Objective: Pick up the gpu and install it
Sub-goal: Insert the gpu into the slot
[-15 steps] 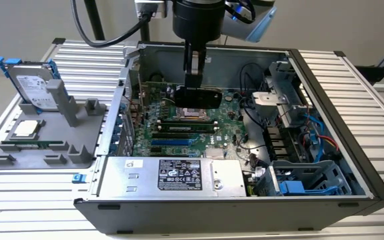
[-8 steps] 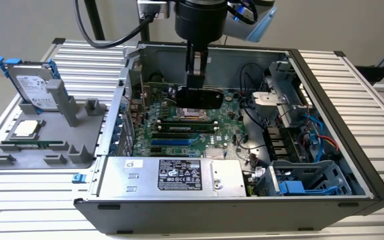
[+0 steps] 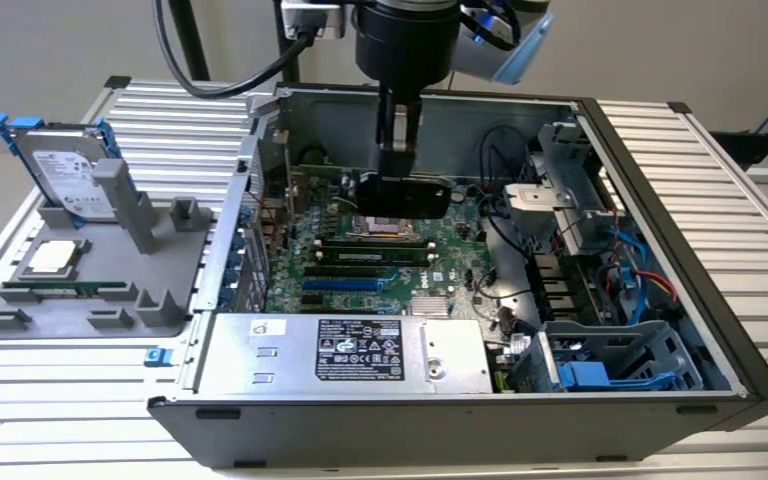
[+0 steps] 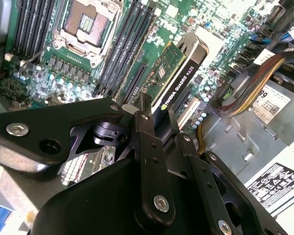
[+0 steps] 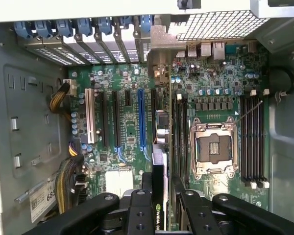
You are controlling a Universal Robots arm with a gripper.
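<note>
Gpu (image 3: 404, 194) hung clamped in the hand (image 3: 398, 160) above the motherboard (image 3: 371, 250), inside the open computer case (image 3: 651, 300), its black shroud facing the exterior view. It was clear of the board and not seated in any slot.

Going from the exterior view's left: a grey holder (image 3: 91, 270) stood on the slatted desk (image 3: 37, 390) near its left edge, with a silver hard drive (image 3: 71, 180) in a blue frame upright at the holder's back, a square processor chip (image 3: 53, 257) lying flat in a recess, and a narrow green memory stick (image 3: 71, 288) lying in a groove toward the front. Just beside the holder the case lay on its side, open on top. The power supply (image 3: 357, 355) sat along the case's near edge, the motherboard behind it, and drive cages with blue and red cables (image 3: 638, 290) filled the right end.

In the second wrist view the black fingers (image 4: 149, 147) pinched the card (image 4: 179, 73) edge-on, its green board on one face and its black shroud on the other, beside the long black memory slots. In the first wrist view the card (image 5: 159, 186) stood edge-on just beside the blue slot (image 5: 141, 120) and between it and the open processor socket (image 5: 213, 147).
</note>
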